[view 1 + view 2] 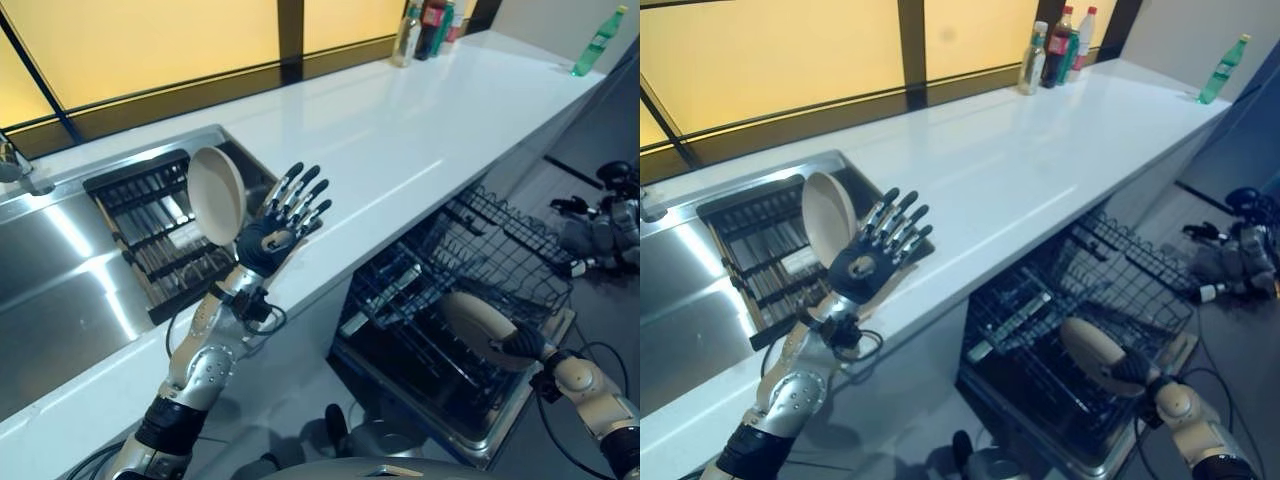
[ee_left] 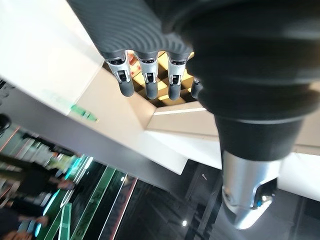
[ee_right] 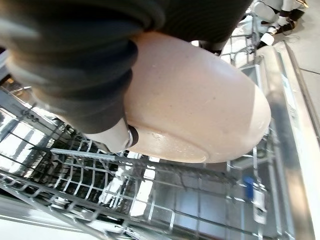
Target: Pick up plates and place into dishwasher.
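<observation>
White countertop [image 1: 400, 130] ran diagonally from the lower left to the upper right of the frame, below a band of amber window panels [image 1: 150, 40]. Stainless steel sink [image 1: 60, 270] occupied the left side of the frame, with a dark dish rack [image 1: 150, 230] set in it and a faucet [image 1: 15, 165] at the left edge. At lower centre and right, beneath the counter's edge, the open dishwasher [image 1: 400, 390] showed its dark wire rack [image 1: 500, 250] pulled out.

One beige plate [image 1: 217, 195] stood on edge in the dish rack, left of centre, just beside and behind the raised left hand [image 1: 275, 235]. That hand's fingers were straight and spread, holding nothing; in the left wrist view the fingertips [image 2: 150, 90] hung in a loose, open row.

A second beige plate [image 1: 482, 328] was held over the dishwasher rack at lower right by the right hand [image 1: 524, 346], whose dark cover overlapped the plate's near rim. In the right wrist view the plate [image 3: 200, 105] lay against the cover above the rack wires; how the fingers were set could not be told.

Several bottles [image 1: 425, 25] stood at upper centre right on the counter, and a green bottle [image 1: 598, 40] near the upper right corner.
</observation>
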Robot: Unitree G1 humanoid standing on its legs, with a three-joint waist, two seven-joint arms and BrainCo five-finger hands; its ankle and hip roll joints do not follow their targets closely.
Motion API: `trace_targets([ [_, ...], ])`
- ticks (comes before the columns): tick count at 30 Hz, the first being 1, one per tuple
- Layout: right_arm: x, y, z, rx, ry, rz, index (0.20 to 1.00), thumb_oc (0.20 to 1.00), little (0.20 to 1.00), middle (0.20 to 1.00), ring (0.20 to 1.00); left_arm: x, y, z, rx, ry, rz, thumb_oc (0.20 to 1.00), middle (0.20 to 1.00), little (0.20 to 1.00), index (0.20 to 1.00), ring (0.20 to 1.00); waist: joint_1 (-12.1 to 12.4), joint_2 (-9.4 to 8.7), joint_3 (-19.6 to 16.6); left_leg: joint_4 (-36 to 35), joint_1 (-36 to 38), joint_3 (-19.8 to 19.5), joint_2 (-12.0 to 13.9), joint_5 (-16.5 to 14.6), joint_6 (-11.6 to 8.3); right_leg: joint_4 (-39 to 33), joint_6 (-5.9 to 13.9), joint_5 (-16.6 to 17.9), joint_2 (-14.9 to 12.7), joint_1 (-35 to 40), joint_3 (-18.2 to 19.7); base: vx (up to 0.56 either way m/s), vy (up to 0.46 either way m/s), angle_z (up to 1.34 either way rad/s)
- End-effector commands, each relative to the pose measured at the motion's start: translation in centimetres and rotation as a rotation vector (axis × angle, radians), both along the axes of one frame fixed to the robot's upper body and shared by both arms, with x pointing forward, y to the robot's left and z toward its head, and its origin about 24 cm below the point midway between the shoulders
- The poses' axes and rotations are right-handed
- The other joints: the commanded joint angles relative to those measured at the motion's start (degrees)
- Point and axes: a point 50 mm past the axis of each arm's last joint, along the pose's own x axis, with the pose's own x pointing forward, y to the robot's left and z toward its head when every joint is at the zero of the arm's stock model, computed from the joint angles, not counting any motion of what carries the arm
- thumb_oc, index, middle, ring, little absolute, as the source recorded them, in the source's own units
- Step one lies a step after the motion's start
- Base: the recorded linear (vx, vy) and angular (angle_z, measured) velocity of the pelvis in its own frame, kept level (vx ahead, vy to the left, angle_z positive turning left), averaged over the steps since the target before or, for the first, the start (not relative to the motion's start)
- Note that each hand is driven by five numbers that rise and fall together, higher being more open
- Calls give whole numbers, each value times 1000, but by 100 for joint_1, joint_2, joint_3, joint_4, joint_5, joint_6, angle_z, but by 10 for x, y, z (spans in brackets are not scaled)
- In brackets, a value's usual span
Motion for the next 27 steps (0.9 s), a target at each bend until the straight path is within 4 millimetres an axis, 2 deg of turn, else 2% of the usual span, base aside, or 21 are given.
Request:
trace_targets([
  [1, 25, 9, 21, -20, -126, 61, 200, 200, 200, 200, 200, 5, -3, 8, 0, -44, -16, 1000, 1000, 1000, 1000, 1000, 11, 48, -188, 1115, -704, -222, 256, -311, 416, 1012, 646, -23, -481, -567, 141, -50, -47, 8],
  [7, 24, 13, 13, -17, -116, 33, 200, 200, 200, 200, 200, 7, -5, 13, 14, -52, -31, 1000, 1000, 1000, 1000, 1000, 112, 23, -53, 1541, -1117, -384, 246, -380, 453, 1276, 585, -85, -423, -756, 67, -21, -41, 3],
  [18, 26, 0, 2, -118, -87, -68, 200, 200, 200, 200, 200, 6, -9, 20, 33, -77, -81, 1000, 1000, 1000, 1000, 1000, 318, -3, 41, 1617, -1295, -585, 241, -362, 433, 1208, 535, -81, -360, -723, 44, 30, -41, 9],
  [27, 19, -4, -15, -114, -29, -151, 200, 200, 200, 200, 200, 5, -9, 19, 55, -74, -98, 1000, 1000, 1000, 1000, 1000, 468, -68, 13, 1605, -1328, -694, 241, -336, 422, 1156, 494, -93, -306, -634, 31, 35, -50, 3],
])
